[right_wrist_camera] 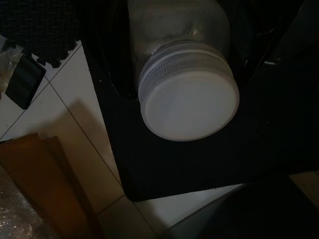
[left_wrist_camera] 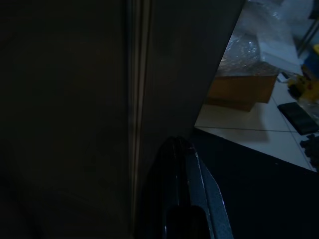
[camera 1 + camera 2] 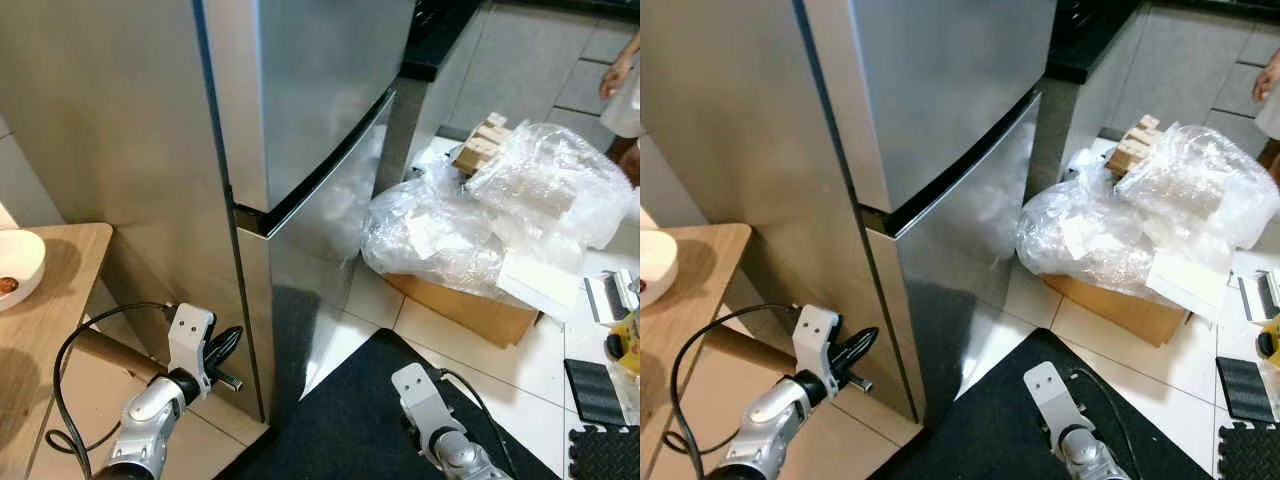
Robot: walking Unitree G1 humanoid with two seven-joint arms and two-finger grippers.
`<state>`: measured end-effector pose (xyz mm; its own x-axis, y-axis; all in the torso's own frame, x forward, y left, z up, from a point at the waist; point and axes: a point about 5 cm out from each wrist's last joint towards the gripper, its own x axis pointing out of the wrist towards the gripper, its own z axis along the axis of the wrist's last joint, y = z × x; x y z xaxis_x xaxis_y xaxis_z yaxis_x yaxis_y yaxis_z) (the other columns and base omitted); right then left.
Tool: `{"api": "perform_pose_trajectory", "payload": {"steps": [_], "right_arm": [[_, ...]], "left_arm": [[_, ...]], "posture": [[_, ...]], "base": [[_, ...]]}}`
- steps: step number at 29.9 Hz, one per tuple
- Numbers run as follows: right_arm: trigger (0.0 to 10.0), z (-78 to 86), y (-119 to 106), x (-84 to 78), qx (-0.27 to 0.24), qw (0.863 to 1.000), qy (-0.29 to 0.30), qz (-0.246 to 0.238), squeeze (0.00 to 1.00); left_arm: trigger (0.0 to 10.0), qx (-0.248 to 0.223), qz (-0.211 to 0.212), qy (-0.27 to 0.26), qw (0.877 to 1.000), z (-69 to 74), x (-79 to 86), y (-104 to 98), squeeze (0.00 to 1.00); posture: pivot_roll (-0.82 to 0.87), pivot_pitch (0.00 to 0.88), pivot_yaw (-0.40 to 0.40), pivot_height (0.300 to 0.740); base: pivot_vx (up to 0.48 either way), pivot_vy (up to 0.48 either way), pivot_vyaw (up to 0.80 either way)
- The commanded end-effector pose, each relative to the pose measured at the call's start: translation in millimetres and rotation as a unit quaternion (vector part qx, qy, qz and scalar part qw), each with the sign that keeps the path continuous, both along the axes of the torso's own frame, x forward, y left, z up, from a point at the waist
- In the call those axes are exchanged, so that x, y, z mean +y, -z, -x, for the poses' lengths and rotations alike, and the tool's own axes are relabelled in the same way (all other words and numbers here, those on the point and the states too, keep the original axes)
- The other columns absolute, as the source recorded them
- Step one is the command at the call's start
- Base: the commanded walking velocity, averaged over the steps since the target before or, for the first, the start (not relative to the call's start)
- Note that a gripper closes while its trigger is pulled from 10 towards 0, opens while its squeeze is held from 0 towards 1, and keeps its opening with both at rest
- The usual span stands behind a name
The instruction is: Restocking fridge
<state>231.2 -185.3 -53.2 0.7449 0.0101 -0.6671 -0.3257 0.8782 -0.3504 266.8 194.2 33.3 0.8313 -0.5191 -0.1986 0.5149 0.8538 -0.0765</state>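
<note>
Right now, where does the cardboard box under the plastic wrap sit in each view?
Left eye: cardboard box right of centre, beside the fridge.
Right eye: cardboard box right of centre.
Left wrist: cardboard box upper right.
Right wrist: probably the brown surface lower left, past the jar.
Shared landmark: black mat.

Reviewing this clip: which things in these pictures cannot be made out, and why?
- Fridge contents: both doors are closed, in the eye views.
- Jar contents and the right gripper's hold on it: right wrist view, dark, the white lid faces the camera.
- Right gripper: hidden beneath its own camera bracket in the eye views.
- Contents of the plastic bags on the cardboard box: crumpled film blurs them.
- White bowl: cut off by the left edge.
</note>
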Motion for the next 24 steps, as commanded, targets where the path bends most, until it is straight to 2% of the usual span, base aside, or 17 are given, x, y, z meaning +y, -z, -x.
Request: {"api": "perform_pose_trajectory", "payload": {"steps": [1, 2, 3, 4, 6, 9, 10, 13, 16, 24], "right_arm": [[10.0, 2.0, 0.7, -2.3, 0.0, 1.0, 0.0, 0.002, 0.0], [10.0, 2.0, 0.7, -2.3, 0.0, 1.0, 0.0, 0.002, 0.0], [10.0, 2.5, 1.0, -2.6, 0.001, 1.0, 0.0, 0.002, 0.0], [10.0, 2.5, 1.0, -2.6, 0.001, 1.0, 0.0, 0.002, 0.0], [10.0, 2.8, 1.2, -2.8, 0.001, 1.0, 0.0, 0.003, 0.0], [10.0, 2.3, 0.9, -2.7, 0.001, 1.0, -0.001, 0.003, 0.0], [10.0, 1.5, 0.4, -2.2, 0.001, 1.0, -0.002, 0.003, 0.0], [10.0, 1.1, 0.3, -2.0, 0.0, 1.0, -0.002, 0.003, 0.0], [10.0, 0.5, 0.0, -1.3, -0.001, 1.0, -0.002, 0.003, 0.0], [10.0, 0.1, -0.2, -0.9, -0.002, 1.0, 0.0, 0.003, 0.0]], "left_arm": [[10.0, 0.01, -0.013, 0.003, 1.0, 4.4, 16.0, -1.1, 0.0], [10.0, 0.01, -0.013, 0.003, 1.0, 4.4, 16.0, -1.1, 0.0], [10.0, 0.011, -0.032, 0.001, 0.999, 5.5, 24.9, -1.6, 0.0], [10.0, 0.011, -0.032, 0.001, 0.999, 5.5, 24.9, -1.6, 0.0], [10.0, 0.008, -0.046, -0.001, 0.999, 6.6, 35.2, -4.0, 0.0], [10.0, -0.008, -0.027, -0.008, 1.0, 3.5, 36.2, -11.1, 0.0], [10.0, -0.023, -0.004, -0.015, 1.0, -1.1, 29.9, -16.3, 0.0], [10.0, -0.024, 0.005, -0.016, 1.0, -2.1, 27.7, -17.8, 0.0], [10.0, -0.015, 0.041, 0.009, 0.999, -3.5, 9.5, -18.4, 0.0], [10.0, -0.021, 0.045, 0.017, 0.999, -8.8, -7.2, -17.2, 0.0]], "posture": [[-0.09, 0.078, -0.018, 0.74], [-0.09, 0.078, -0.018, 0.74], [-0.08, 0.079, -0.019, 0.74], [-0.08, 0.079, -0.019, 0.74], [-0.08, 0.079, -0.021, 0.74], [-0.08, 0.079, -0.021, 0.74], [-0.08, 0.079, -0.02, 0.74], [-0.08, 0.079, -0.02, 0.74], [-0.08, 0.075, -0.019, 0.74], [-0.1, 0.07, -0.009, 0.74]], "base": [[0.0, 0.0, 0.0], [0.0, 0.0, 0.0], [0.0, 0.0, 0.0], [0.0, 0.0, 0.0], [0.0, 0.0, 0.0], [0.0, 0.0, 0.0], [0.0, 0.0, 0.0], [0.0, 0.0, 0.0], [0.0, 0.0, 0.0], [0.0, 0.0, 0.0]]}}
